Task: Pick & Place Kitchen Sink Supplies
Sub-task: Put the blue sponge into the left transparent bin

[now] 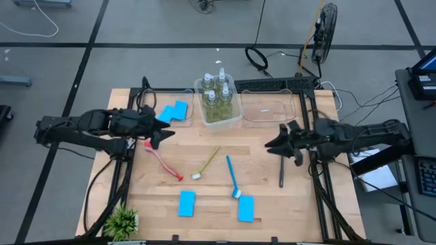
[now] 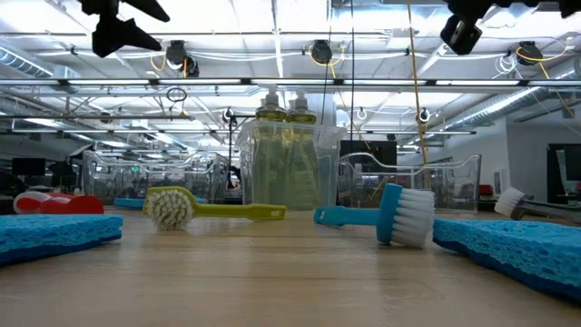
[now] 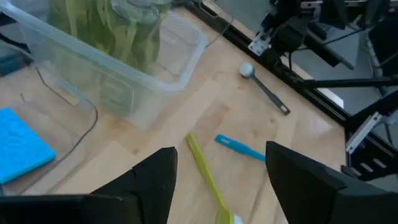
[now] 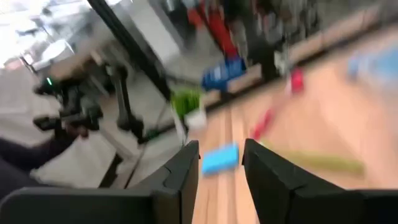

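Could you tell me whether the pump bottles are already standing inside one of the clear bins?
Yes, in the high view the pump bottles stand together inside the middle clear bin at the table's far edge.

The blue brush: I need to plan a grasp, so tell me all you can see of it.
The blue brush lies flat on the bare wooden table, free of both grippers. It has a slim, plastic-looking blue handle and white bristles at the end nearer the front edge. It rests between the yellow-green brush and the dark grey brush, touching neither.
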Motion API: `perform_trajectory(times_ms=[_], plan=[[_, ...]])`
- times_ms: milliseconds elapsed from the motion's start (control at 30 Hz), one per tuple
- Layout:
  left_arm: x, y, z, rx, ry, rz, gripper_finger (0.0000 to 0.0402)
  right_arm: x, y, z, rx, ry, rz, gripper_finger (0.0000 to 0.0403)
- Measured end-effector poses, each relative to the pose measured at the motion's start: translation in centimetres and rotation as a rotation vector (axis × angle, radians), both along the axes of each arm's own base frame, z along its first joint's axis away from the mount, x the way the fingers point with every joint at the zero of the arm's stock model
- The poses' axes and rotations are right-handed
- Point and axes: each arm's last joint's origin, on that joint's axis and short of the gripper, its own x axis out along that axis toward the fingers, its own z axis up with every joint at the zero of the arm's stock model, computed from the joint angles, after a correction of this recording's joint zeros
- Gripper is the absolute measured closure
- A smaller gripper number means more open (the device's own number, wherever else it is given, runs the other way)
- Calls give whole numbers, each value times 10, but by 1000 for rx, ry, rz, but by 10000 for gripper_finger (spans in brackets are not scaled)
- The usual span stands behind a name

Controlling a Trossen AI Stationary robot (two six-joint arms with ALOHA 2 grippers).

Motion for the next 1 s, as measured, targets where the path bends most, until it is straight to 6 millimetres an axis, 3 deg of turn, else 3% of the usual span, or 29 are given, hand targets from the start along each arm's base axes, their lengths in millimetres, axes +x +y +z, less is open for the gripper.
perform_trajectory(times_ms=[267, 667, 1000], plan=[[-11, -5, -19, 27, -28, -37, 156, 28, 16, -4, 215, 246, 105, 289], [-24, -5, -30, 45, -46, -51, 156, 47, 75, -41, 489, 599, 146, 289], [-25, -5, -31, 66, -30, -75, 156, 68, 117, -60, 643, 637, 150, 289]])
